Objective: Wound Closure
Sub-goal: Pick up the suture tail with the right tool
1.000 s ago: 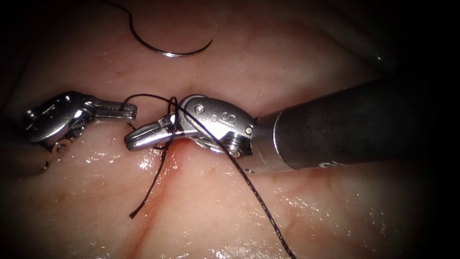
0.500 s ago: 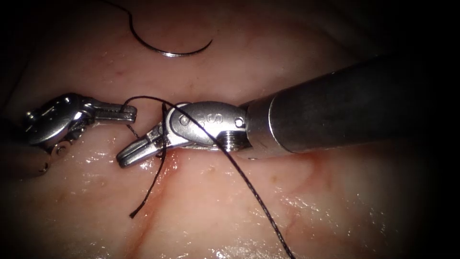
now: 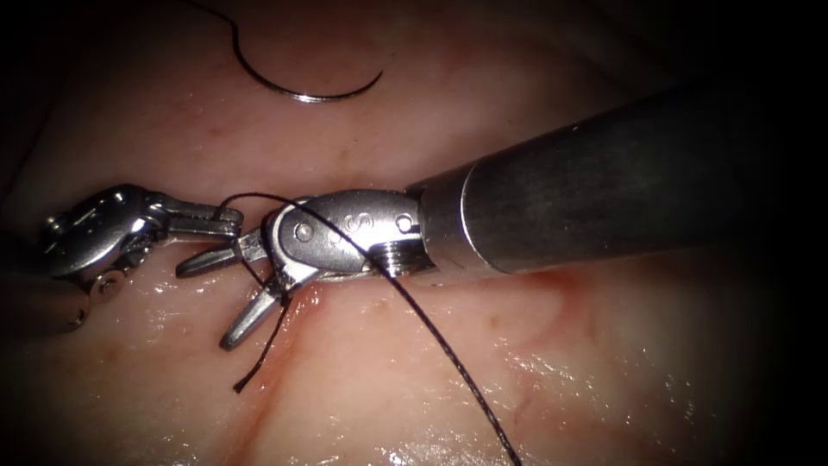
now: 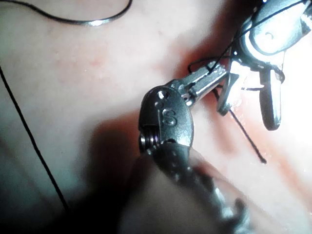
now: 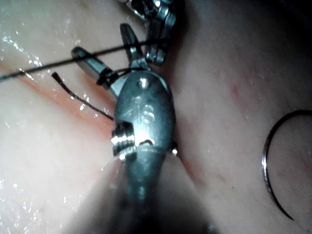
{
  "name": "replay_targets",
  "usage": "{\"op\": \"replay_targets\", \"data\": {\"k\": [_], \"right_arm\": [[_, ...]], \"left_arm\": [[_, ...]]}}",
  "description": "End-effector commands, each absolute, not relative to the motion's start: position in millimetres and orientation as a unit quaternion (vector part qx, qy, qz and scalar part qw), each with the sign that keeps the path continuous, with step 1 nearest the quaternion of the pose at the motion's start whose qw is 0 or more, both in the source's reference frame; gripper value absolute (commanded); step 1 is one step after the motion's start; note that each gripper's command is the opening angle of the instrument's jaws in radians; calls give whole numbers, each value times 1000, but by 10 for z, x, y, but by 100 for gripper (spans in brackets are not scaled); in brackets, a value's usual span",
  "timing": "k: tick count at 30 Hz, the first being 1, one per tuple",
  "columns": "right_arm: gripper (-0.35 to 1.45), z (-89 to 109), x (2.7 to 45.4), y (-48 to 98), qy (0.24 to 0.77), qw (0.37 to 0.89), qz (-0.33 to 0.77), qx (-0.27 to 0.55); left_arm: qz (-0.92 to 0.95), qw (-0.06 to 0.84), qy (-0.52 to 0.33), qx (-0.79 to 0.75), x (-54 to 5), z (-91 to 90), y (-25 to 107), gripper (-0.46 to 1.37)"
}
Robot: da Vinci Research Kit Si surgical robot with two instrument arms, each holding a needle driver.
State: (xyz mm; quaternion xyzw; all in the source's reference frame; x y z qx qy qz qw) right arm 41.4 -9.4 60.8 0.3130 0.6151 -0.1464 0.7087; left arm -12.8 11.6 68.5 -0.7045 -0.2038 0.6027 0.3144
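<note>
Since half a second ago, the right claw (image 3: 216, 293) has opened wide and slid toward 9 o'clock; before, it was shut. From the endoscope, its two jaws spread apart and hold nothing, with thread (image 3: 448, 354) draped over its wrist. The left claw (image 3: 226, 219) is pinched shut on the thread near the cut (image 3: 289, 349). The needle (image 3: 302, 86) lies loose on the tissue (image 3: 561, 362) at 12 o'clock, its curve sagging toward 6, tip pointing to 2.

From the left wrist, the left claw (image 4: 214, 75) grips thread.

From the right wrist, the right claw (image 5: 105, 56) gapes, and the needle (image 5: 268, 161) lies flat.
</note>
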Motion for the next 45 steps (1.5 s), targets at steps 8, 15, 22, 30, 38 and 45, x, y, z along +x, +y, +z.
{"op": "replay_targets", "data": {"k": [8,15,22,30,38,45], "right_arm": [[120,614,417,-122,592,710,-196,327],[106,619,418,-138,573,717,-228,324],[90,624,415,-135,550,727,-253,324],[72,628,417,-143,542,729,-269,320],[-16,631,414,-151,507,739,-295,330],[-27,636,414,-149,487,746,-307,335]], "left_arm": [[601,313,-207,-705,-126,685,120,-35],[601,313,-208,-706,-124,689,126,-35],[604,309,-203,-706,-124,693,118,-35],[604,307,-203,-707,-121,693,113,-35],[604,306,-204,-707,-121,690,111,-35],[604,306,-204,-707,-120,690,110,-35]]}}
